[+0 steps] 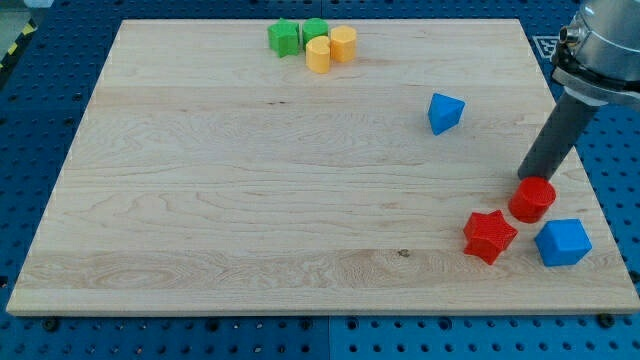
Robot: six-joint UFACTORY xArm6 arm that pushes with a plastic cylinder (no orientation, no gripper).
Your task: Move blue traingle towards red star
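The blue triangle [445, 112] lies on the wooden board at the view's upper right. The red star [489, 236] lies at the lower right, well below the triangle. My rod comes down from the view's top right corner, and my tip [526, 177] rests on the board just above a red cylinder [532, 199]. The tip is to the right of and below the blue triangle, apart from it, and up and to the right of the red star.
A blue cube [563, 242] sits right of the red star, near the board's right edge. Two green blocks [284, 38] [315, 30] and two yellow cylinders [318, 55] [343, 43] cluster at the board's top edge [200, 22].
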